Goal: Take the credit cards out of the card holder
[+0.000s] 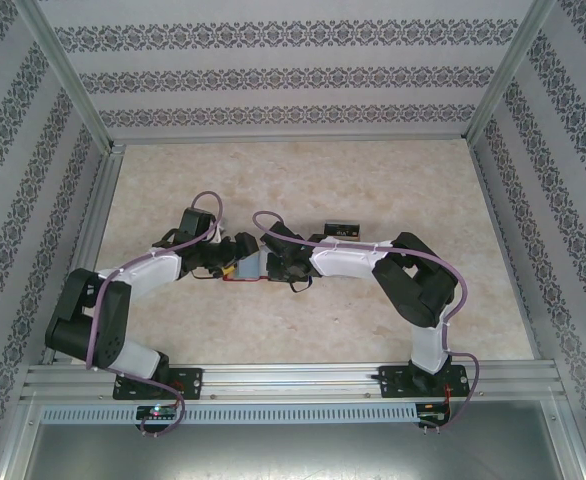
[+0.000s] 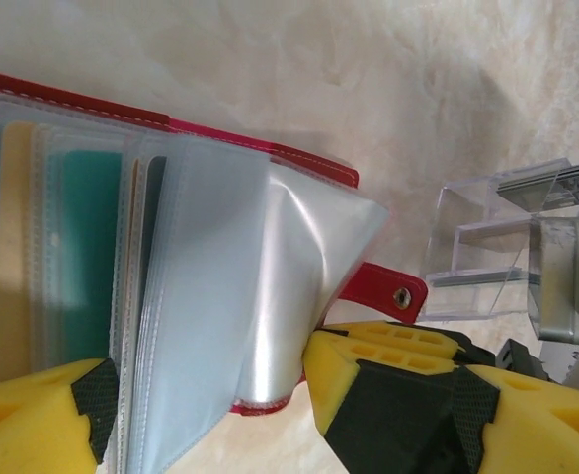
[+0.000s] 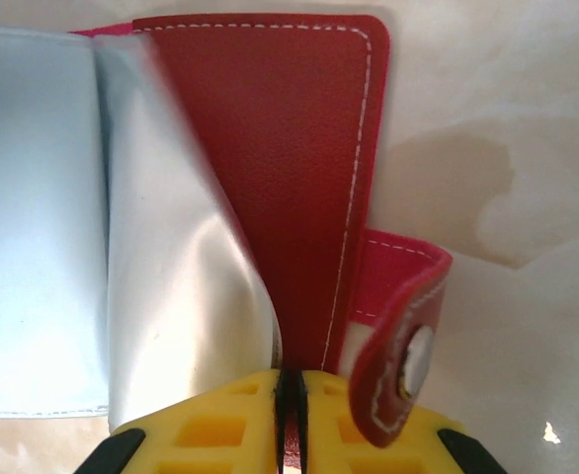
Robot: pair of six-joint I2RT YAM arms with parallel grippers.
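Beige marbled table under open red card holder and clear stand.

The card holder lies opened on the counter, between the two arms. The left end effector straddles its pocket leaves. The right end effector pinches a clear sleeve's edge beside the closing tab. Credit cards sit in the pockets (left side, seen from the left wrist). A stand stands behind and to the right, apart.

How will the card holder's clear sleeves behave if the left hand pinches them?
Probably floppy: the sleeves curl and bow inside the open left hand. Likely slippery, given their glossy sheen. The card holder should stay put; the right hand is shut on it.
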